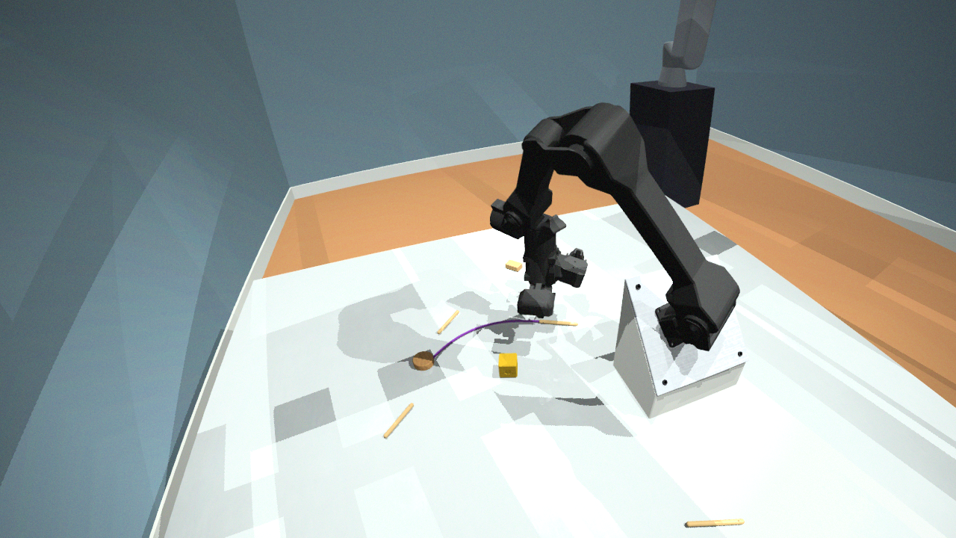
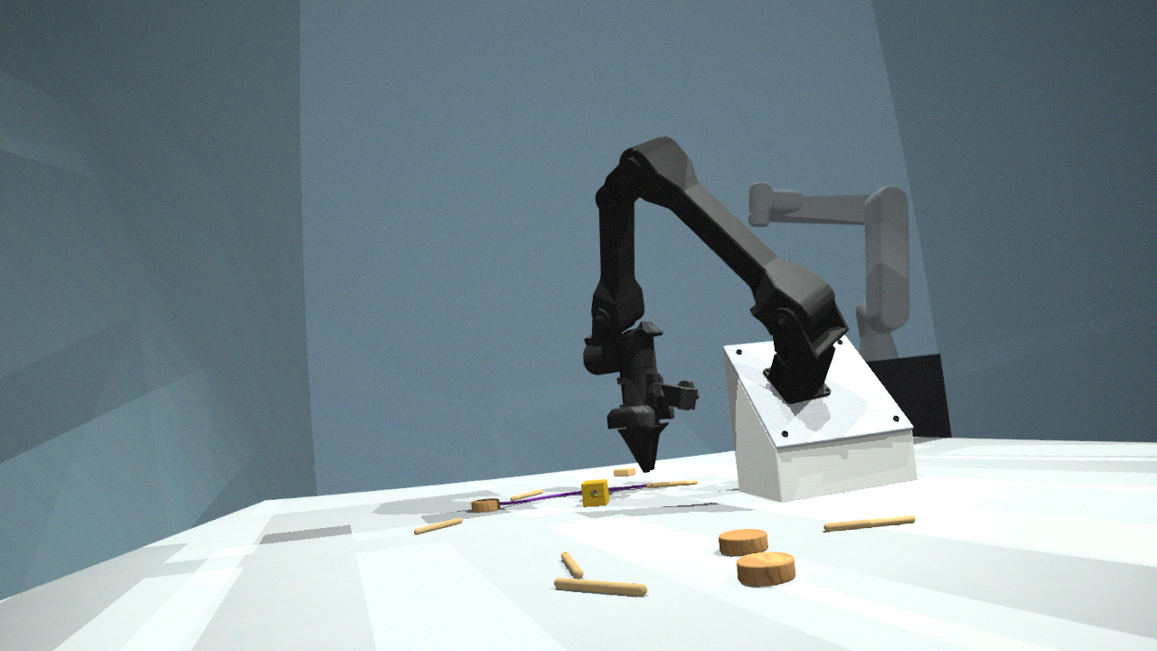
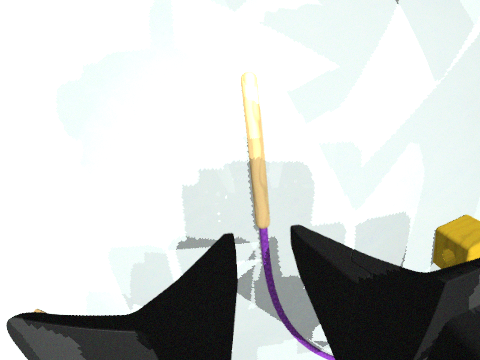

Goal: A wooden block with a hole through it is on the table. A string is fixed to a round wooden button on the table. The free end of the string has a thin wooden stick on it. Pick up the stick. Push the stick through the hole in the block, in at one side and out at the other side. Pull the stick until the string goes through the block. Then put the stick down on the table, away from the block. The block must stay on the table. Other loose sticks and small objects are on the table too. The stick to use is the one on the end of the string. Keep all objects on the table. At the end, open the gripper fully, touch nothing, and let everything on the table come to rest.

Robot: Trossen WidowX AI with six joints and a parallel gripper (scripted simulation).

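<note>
The thin wooden stick lies flat on the table, joined to a purple string. The string curves back to the round wooden button. The yellow block with a hole stands on the table near the string. My gripper points down just above the spot where string and stick meet. Its fingers stand narrowly apart, one on each side of that spot, and hold nothing.
Loose sticks lie at the left, the front left and the front right. A small wooden piece lies behind the gripper. Two wooden discs and more sticks lie in front. The arm's white base stands to the right.
</note>
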